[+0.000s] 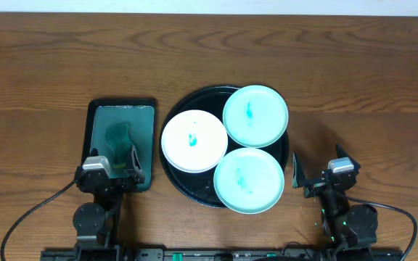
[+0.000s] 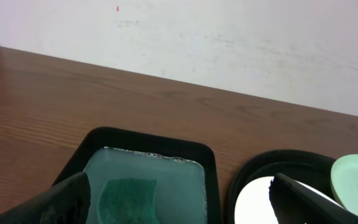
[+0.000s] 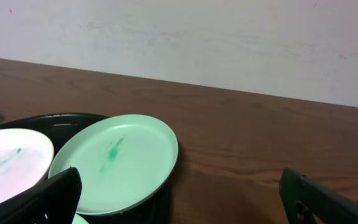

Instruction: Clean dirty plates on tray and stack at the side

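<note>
The round black tray point(image 1: 194, 191) holds three plates. A white plate point(image 1: 194, 141) with a teal smear lies at its left. One mint plate point(image 1: 255, 116) lies at the back right and another mint plate point(image 1: 249, 180) at the front, both smeared. My left gripper point(image 1: 112, 165) stands open over the near end of the small rectangular tray, left of the plates. My right gripper point(image 1: 319, 165) is open over bare table to the right of the black tray. The right wrist view shows the back mint plate point(image 3: 117, 162) and the white plate point(image 3: 8, 165). Nothing sits between either pair of fingers.
A dark rectangular tray point(image 1: 122, 104) with a teal inside holds a green sponge point(image 1: 118, 141), seen in the left wrist view as the sponge point(image 2: 128, 199) ahead of my left gripper point(image 2: 179, 202). Wooden table surrounds both trays. A pale wall stands behind the table.
</note>
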Robot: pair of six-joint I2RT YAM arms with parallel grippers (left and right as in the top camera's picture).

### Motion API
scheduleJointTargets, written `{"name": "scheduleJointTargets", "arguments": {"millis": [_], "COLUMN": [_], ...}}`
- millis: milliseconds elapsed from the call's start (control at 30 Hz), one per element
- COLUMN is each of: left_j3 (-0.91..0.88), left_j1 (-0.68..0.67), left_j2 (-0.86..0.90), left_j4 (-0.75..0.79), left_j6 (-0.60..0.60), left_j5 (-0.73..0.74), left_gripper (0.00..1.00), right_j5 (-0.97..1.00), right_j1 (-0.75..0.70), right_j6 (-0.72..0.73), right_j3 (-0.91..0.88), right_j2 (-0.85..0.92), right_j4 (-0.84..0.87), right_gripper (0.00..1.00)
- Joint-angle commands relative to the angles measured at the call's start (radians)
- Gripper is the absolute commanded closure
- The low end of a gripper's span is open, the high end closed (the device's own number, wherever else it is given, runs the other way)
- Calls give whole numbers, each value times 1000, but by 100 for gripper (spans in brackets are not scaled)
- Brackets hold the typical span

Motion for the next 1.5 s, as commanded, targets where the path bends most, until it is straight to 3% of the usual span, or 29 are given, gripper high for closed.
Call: {"name": "scheduleJointTargets", "arguments": {"millis": [0,933,1133,1233,1467], "left_j3": [-10,-10,-2,10,150], "left_j1": [3,3,3,3,3], "left_j2": [1,1,20,67,343], "left_j4": [-45,-43,-45,-55,-111], "left_j6": [5,4,-87,-185,-197], "left_j5": [10,6,104,143,144], "left_gripper": [8,8,8,8,8], "right_j5": [10,10,10,10,10], "right_j1": [4,4,4,4,4], "right_j6": [-8,-8,-8,-8,-8], "right_j3": [-1,-1,-1,-1,-1], "right_j2": [1,1,1,1,1], "right_j4": [-5,-5,-5,-5,-5], "right_gripper": [1,1,1,1,1]}}
